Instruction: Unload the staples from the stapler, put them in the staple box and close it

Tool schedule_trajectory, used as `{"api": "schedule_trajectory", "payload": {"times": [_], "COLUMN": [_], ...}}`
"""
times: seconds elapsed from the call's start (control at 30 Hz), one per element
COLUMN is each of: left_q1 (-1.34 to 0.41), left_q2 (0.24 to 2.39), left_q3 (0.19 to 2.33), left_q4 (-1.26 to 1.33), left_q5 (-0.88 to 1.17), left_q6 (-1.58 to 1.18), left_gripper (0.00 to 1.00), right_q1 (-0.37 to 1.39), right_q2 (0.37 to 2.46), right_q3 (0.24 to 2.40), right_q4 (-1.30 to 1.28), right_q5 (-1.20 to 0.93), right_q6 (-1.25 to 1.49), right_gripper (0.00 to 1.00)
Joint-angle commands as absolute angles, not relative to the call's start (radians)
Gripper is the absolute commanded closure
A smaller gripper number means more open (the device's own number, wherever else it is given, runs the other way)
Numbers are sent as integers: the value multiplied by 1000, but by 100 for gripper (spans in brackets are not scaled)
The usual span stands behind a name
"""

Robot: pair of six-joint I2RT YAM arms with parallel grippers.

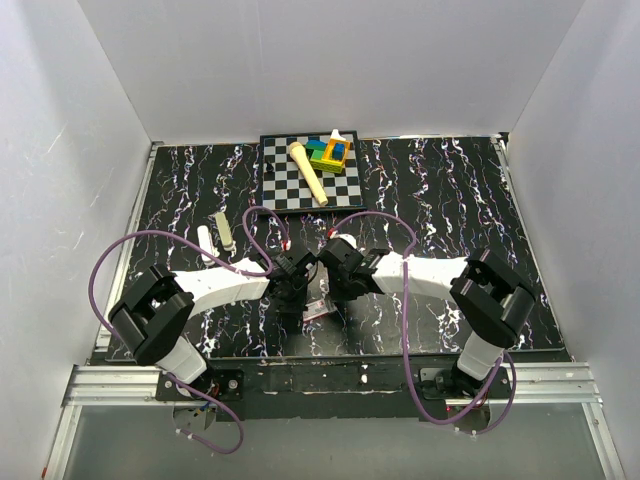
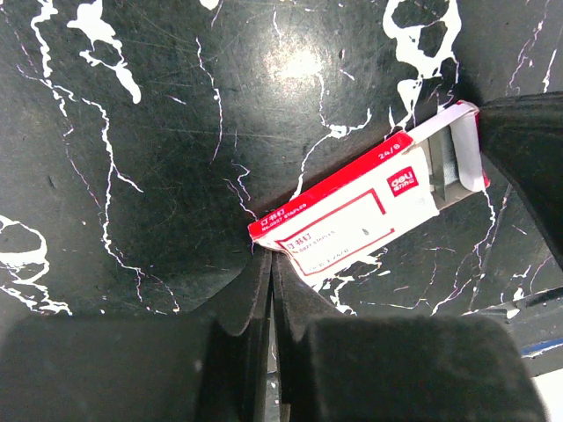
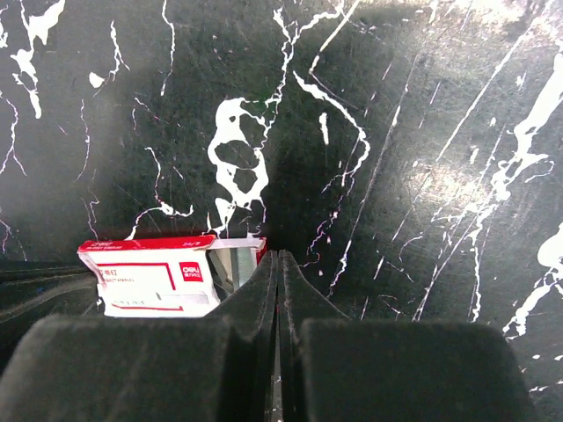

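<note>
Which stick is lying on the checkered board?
The long yellowish stick, resting across the checkered board beside the coloured blocks. The two shorter pale sticks lie on the black table.

The red-and-white box (image 2: 352, 220) bears a white "deli" logo and "24/6"; its smaller print is unreadable.

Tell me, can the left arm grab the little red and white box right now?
Probably, yes. The left gripper sits right at a corner of the red and white box, with nothing between them. But its jaws are shut, so it would have to open first.
</note>
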State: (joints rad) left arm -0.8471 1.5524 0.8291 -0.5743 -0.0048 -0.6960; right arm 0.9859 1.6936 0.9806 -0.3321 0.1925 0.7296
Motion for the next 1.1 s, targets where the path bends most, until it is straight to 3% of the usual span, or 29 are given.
{"api": "schedule_trajectory", "payload": {"times": [0.0, 0.6, 0.87, 1.07], "left_q1": [-851, -851, -851, -851], "left_q2": [1617, 1609, 1592, 1563], "left_q3": [790, 785, 807, 827], "left_q4": [-607, -592, -600, -620], "left_q5": [-100, -86, -94, -118], "left_q6": [-686, -684, -672, -658], "left_gripper": [100, 100, 100, 100], "right_q1": [1006, 1060, 1061, 1042], "right_q2": [1730, 1769, 1735, 1662], "right_q3": [980, 1020, 1020, 1008], "right_q4": [-348, -316, -344, -445], "right_q5": [149, 60, 90, 234], "right_q6": [726, 753, 750, 738], "right_gripper": [99, 99, 99, 99]}}
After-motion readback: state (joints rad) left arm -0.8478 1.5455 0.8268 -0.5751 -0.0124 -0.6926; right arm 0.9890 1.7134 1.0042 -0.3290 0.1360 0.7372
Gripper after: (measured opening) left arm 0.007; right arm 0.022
